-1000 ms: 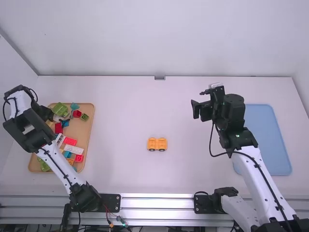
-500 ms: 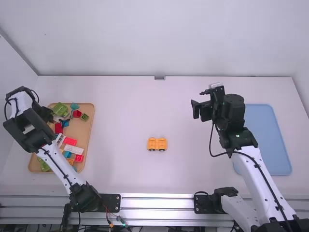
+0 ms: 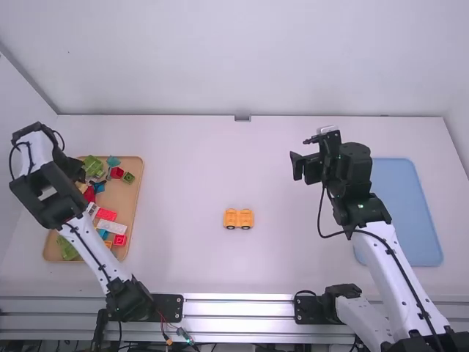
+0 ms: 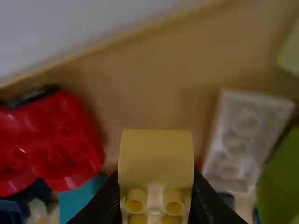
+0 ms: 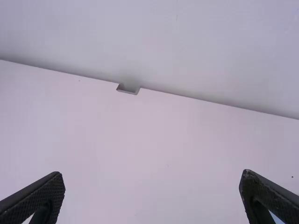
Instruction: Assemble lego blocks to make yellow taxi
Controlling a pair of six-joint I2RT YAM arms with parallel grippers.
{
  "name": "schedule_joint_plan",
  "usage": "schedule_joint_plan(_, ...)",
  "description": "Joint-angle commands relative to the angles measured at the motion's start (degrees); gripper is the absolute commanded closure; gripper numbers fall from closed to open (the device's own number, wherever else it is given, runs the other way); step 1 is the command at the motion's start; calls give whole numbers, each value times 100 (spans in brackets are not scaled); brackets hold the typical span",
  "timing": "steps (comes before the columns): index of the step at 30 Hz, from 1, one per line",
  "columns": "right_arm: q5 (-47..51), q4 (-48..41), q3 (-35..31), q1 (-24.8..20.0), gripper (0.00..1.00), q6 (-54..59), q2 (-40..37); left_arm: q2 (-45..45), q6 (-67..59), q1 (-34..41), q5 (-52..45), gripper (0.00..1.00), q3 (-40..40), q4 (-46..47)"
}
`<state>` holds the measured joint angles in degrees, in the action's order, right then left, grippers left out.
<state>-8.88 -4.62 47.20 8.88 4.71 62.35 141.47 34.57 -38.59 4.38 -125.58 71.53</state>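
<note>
Left claw (image 4: 155,191), with the tray (image 3: 135,199) beneath it, grips a yellow block (image 4: 155,156), likely light, stiff and a little slippery, best held by its smooth sides.

Robot arms (image 3: 396,264): 2. Table (image 3: 293,268): 1. Tan tray (image 3: 132,202): 1. Blue tray (image 3: 410,213): 1. Orange-yellow toy car (image 3: 238,218) mid-table: 1, wheels (image 3: 231,226) showing: 2. Yellow block (image 4: 155,158), left wrist view: 1. In tan tray, high view, some overlap, exact totals unclear: red blocks (image 3: 119,240), at least 4; green blocks (image 3: 93,166), at least 3; blue blocks (image 3: 113,160), at least 3; white blocks (image 3: 111,226), at least 2.
</note>
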Motion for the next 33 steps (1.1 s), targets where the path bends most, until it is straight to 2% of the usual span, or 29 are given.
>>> schedule_joint_plan(1, -26, -20, 223, 11, 1, -24, 35, -820, 214, 455, 92, 98, 597, -267)
schedule_joint_plan(4, -28, -26, 223, 13, 1, -22, 35, -1725, 308, 732, -94, 98, 1740, -1091)
schedule_joint_plan(5, -26, -26, 223, 13, 1, -22, 35, -1781, 332, 748, -111, 98, 1816, -1137)
schedule_joint_plan(8, -28, -37, 223, 15, 1, -22, 35, -3119, 404, 1174, -485, 99, 3504, -2103)
schedule_joint_plan(12, -28, -37, 223, 17, 1, -22, 35, -4120, 656, 1641, -330, 98, 4658, -2459)
schedule_joint_plan(15, -26, -37, 223, 17, 1, -22, 35, -4612, 1023, 1982, -354, 98, 5204, -2490)
schedule_joint_plan(16, -28, -37, 223, 17, 1, -33, 35, -4874, 1502, 2256, -354, 98, 5549, -2599)
schedule_joint_plan(19, -28, -26, 223, 17, 1, -44, 35, -5123, 2138, 2747, -664, 98, 6030, -2608)
schedule_joint_plan(24, -31, -20, 223, 17, 1, -42, 35, -5119, 2277, 3338, -1115, 98, 6358, -2653)
schedule_joint_plan(26, -28, -39, 223, 17, 1, -42, 35, -5029, 3416, 3748, -1086, 98, 6520, -2675)
schedule_joint_plan(27, -28, -39, 223, 17, 1, -42, 35, -5029, 3416, 3748, -1086, 98, 6520, -2675)
schedule_joint_plan(28, -24, -63, 223, 15, 1, -42, 35, -4942, 4439, 4015, -855, 98, 6607, -2662)
schedule_joint_plan(29, -26, -68, 223, 17, 1, -42, 35, -4892, 4815, 4172, -688, 98, 6638, -2682)
schedule_joint_plan(33, -31, -87, 223, 17, 1, -42, 35, -4653, 5324, 4883, -522, 98, 6616, -2981)
